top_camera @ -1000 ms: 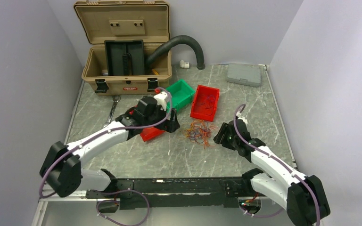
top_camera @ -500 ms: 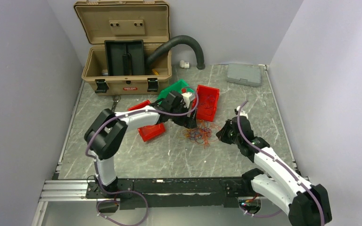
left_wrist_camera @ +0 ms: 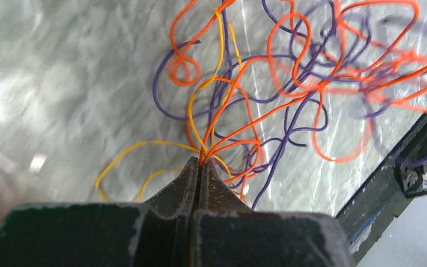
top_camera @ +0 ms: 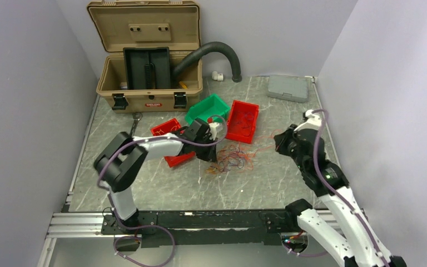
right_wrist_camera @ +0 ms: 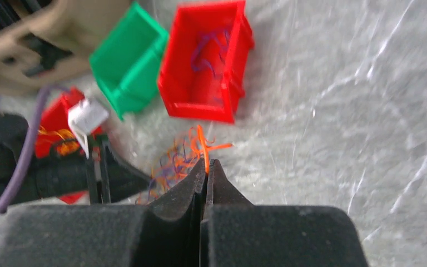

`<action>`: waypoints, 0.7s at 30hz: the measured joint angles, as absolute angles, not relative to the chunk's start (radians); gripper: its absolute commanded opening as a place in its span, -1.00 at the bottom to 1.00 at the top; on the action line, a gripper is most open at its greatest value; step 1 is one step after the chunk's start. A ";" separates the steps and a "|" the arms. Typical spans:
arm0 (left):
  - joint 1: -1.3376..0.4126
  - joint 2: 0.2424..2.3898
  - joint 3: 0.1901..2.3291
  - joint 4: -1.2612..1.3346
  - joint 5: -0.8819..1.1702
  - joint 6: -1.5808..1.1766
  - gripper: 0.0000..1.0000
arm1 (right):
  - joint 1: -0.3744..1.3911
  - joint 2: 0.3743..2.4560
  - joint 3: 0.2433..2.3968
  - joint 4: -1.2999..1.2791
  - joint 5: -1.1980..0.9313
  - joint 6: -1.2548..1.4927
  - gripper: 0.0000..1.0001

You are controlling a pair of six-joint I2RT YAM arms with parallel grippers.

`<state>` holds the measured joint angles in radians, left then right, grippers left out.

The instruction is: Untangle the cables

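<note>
The cables [top_camera: 234, 158] are a loose tangle of thin orange, purple and yellow strands on the marble tabletop, in the middle. My left gripper [top_camera: 214, 153] sits at the tangle's left edge. In the left wrist view it [left_wrist_camera: 201, 162] is shut on a few orange and yellow strands, and the other cables [left_wrist_camera: 289, 83] fan out beyond the tips. My right gripper [top_camera: 282, 142] is raised to the right of the tangle. Seen from the right wrist, it [right_wrist_camera: 206, 164] is shut on one orange strand, with the cables [right_wrist_camera: 172, 164] lying farther off.
An open tan toolbox [top_camera: 147, 67] and a black hose [top_camera: 217, 53] stand at the back. A green bin [top_camera: 210, 108] and a red bin [top_camera: 243, 120] holding some strands lie just behind the tangle. Another red bin [top_camera: 169, 128] is under the left arm. A grey case [top_camera: 288, 87] is at the back right.
My left gripper came in from the left and shut on strands at the tangle's left edge. My right gripper shut on an orange strand and rose away to the right, and the tangle spread.
</note>
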<state>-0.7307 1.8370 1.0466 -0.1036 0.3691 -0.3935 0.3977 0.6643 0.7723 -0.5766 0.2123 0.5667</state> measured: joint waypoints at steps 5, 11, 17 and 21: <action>-0.726 1.600 0.933 -0.138 0.271 -0.387 -1.00 | 0.398 0.596 0.926 -0.620 0.320 0.512 -1.00; -0.726 1.369 0.830 -0.149 0.165 -0.388 -1.00 | 0.398 0.552 1.016 -0.651 0.449 0.470 -1.00; -0.726 1.289 0.774 -0.217 0.089 -0.390 -1.00 | 0.398 0.545 1.059 -0.661 0.551 0.448 -1.00; -0.727 1.226 0.744 -0.254 0.052 -0.390 -1.00 | 0.398 0.527 1.062 -0.662 0.600 0.444 -1.00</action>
<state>-0.7265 1.2263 0.7437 -0.2539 0.0525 -0.3901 0.3977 0.5270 1.0618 -0.6624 0.6003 0.4442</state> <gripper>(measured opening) 0.013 0.011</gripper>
